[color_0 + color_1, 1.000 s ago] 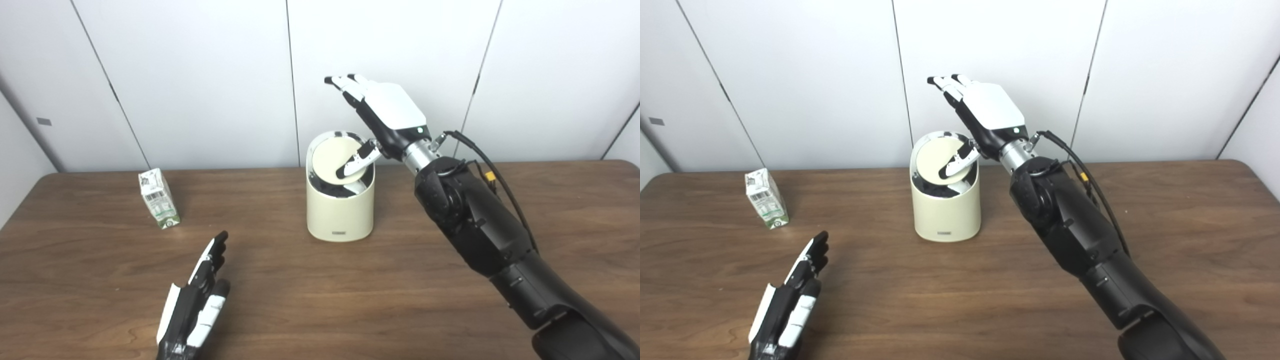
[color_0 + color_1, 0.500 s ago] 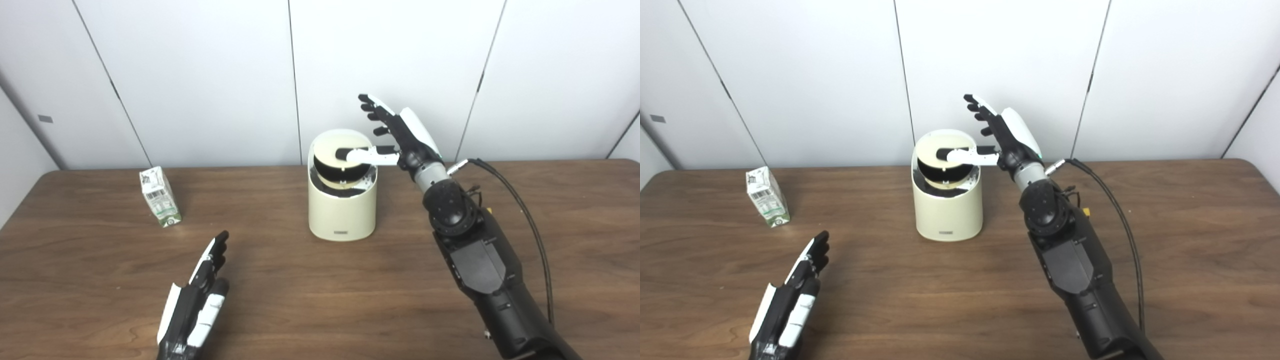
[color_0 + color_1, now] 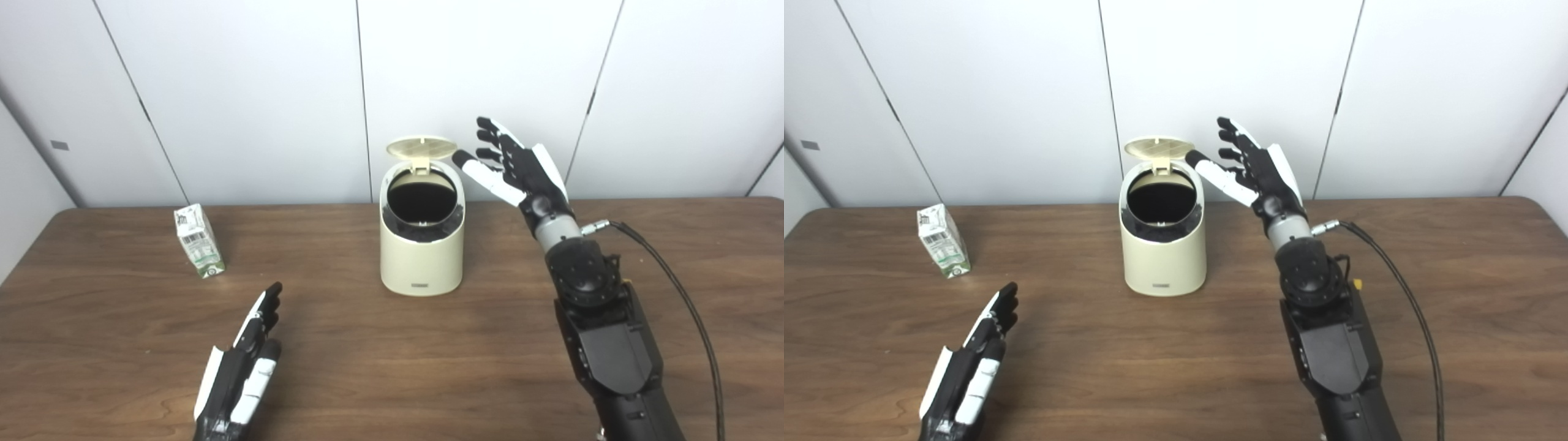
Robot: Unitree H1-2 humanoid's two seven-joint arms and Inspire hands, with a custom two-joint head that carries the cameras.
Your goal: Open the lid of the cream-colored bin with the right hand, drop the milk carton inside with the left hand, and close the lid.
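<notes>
I'm looking down from two head cameras set side by side, facing the far white wall across the table (image 3: 551, 380). Both sit close enough that my arms enter from the bottom edge. They share nearly everything: the bin (image 3: 421, 260), carton (image 3: 942, 241), both hands; the right eye's view sits slightly offset.

bin (image 3: 421, 257): lid (image 3: 421, 146) up | right hand (image 3: 520, 174): fingers spread, beside lid | milk carton (image 3: 198, 241): upright

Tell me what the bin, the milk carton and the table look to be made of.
Bin: likely plastic, smooth matte cream shell, molded ribs under its raised lid. Milk carton: printed paperboard, flat top. Table: wood or wood-look laminate, brown grain with a soft sheen.
</notes>
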